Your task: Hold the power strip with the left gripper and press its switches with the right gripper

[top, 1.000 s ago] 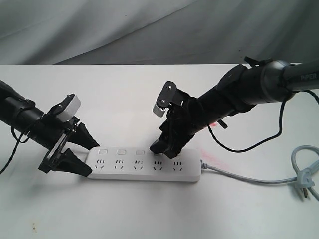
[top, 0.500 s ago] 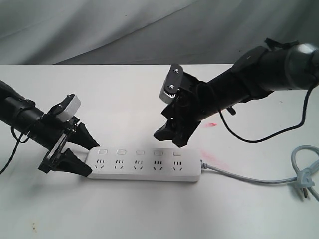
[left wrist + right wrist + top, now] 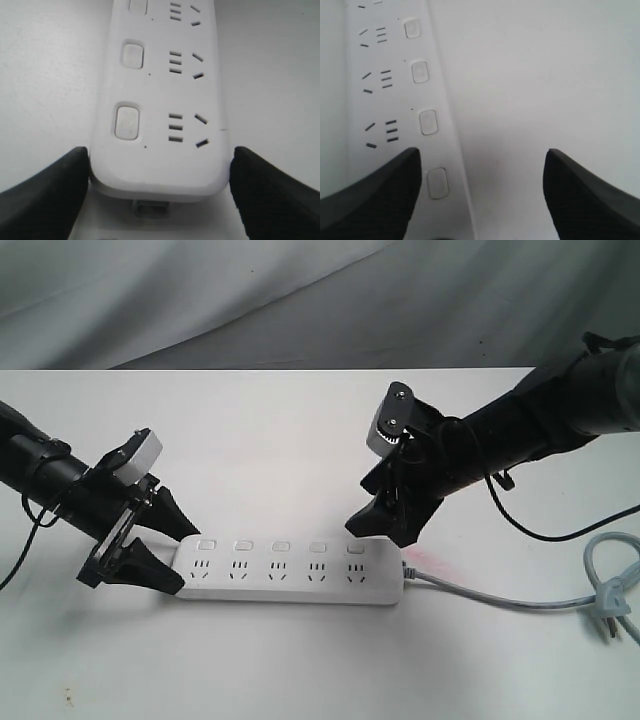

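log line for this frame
left: black pointed gripper clamps end of long flat white plastic power strip | right: black metal-plated gripper open near grey cable end, off square white switches

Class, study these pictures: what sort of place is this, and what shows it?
Probably a robot test bench: a white table, a grey cloth backdrop, and the left gripper and right gripper at a power strip.

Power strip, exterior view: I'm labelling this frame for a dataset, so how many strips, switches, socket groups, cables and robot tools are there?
Power strip: 1
Switches: 5
Socket groups: 5
Grey cable: 1
Tools: 2 (left tool, right tool)
Total: 14
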### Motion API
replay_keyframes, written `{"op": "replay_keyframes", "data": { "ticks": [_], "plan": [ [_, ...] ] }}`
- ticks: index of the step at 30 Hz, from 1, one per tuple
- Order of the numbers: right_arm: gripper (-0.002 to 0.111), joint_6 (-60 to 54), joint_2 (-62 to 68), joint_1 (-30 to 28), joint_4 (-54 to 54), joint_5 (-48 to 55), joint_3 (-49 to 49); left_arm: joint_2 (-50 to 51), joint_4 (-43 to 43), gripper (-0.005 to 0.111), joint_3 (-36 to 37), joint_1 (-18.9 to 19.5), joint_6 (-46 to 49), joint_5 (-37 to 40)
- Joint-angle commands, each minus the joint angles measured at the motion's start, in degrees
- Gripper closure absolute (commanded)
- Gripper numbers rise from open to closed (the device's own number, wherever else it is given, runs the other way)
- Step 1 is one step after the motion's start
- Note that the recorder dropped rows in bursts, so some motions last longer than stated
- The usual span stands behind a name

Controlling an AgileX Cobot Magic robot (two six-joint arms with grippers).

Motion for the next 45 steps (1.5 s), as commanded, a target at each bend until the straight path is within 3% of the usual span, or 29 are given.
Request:
{"op": "replay_keyframes", "data": {
  "ticks": [1, 45],
  "plan": [
    [0.044, -1.84, -0.47, -0.15, 2.21, -1.98, 1.20, -0.17, -0.09, 0.063, -0.45, -0.17, 0.28, -0.68],
    [0.044, -1.74, 3.01, -0.04, 2.76, -3.59, 1.16, -0.17, -0.09, 0.063, -0.45, -0.17, 0.28, -0.68]
  ]
}}
